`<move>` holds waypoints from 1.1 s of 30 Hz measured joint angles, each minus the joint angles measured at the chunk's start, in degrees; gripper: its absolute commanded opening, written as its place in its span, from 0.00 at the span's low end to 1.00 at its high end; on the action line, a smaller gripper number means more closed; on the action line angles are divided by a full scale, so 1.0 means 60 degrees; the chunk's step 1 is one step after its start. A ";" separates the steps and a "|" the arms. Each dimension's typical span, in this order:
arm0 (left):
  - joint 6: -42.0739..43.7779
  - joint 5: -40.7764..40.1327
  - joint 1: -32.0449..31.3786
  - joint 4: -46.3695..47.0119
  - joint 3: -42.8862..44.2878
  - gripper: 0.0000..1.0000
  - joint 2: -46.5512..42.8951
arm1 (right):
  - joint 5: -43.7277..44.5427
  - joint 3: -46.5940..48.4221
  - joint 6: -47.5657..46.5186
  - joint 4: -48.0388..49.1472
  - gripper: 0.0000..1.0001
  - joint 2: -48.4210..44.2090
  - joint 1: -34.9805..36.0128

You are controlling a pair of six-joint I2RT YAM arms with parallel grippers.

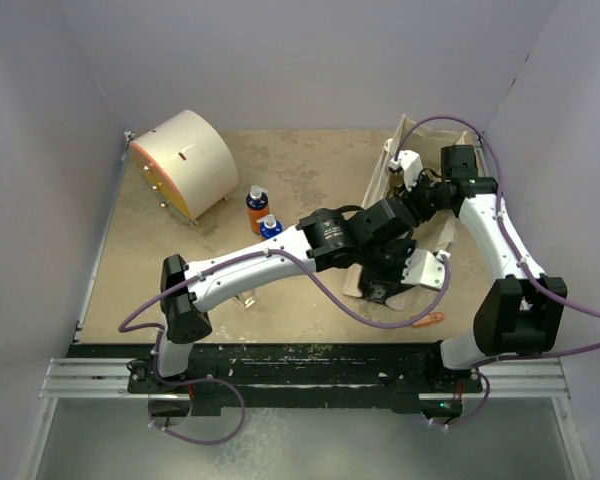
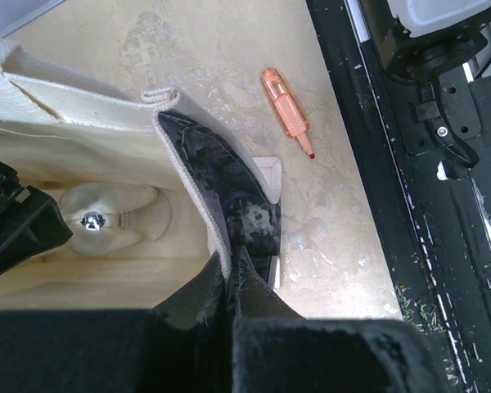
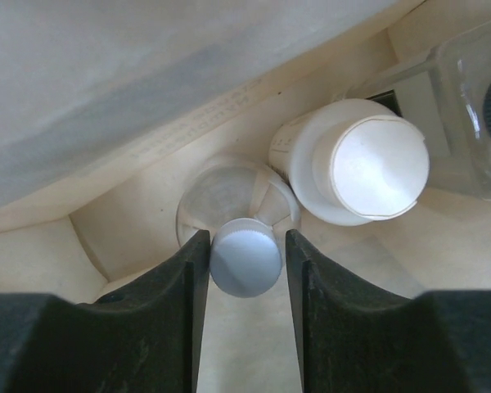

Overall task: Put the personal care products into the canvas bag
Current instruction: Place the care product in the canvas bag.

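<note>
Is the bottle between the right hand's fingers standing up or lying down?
Standing up. The right wrist view looks straight down on the bottle, its round cap centred over its shoulder, on the floor of the bag.

Plain pale walls (image 1: 280,60) enclose a mottled tan tabletop (image 1: 320,165).

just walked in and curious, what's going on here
The left fingers are shut on the bag rim. The right fingers are down inside it, either side of an upright capped bottle; whether they grip it is unclear. A white bottle and a clear bottle sit beside it. Two bottles are on the table.
</note>
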 measured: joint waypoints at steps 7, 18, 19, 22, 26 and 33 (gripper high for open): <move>-0.0353 -0.0295 -0.0047 0.0229 0.0000 0.00 0.0000 | -0.0015 0.0514 0.0018 -0.0124 0.52 -0.0004 0.0000; -0.0539 -0.0514 -0.0066 0.0535 -0.0127 0.10 -0.0004 | 0.0011 0.1089 0.0175 -0.0033 0.65 -0.0514 -0.0007; -0.0539 -0.0514 -0.0080 0.0583 -0.0175 0.12 -0.0007 | 0.0011 0.1115 0.0197 -0.0040 0.66 -0.0561 -0.0007; -0.0532 -0.0517 -0.0142 0.0725 -0.0328 0.16 -0.0022 | 0.0025 0.1144 0.0255 -0.0084 0.67 -0.0710 -0.0007; -0.0521 -0.0543 -0.0182 0.0805 -0.0466 0.25 -0.0095 | 0.0055 0.1155 0.0397 -0.0171 0.68 -0.0969 -0.0007; -0.0535 -0.0688 -0.0182 0.0816 -0.0488 0.51 -0.0277 | 0.0058 0.1687 0.0914 -0.0335 0.68 -0.1319 -0.0007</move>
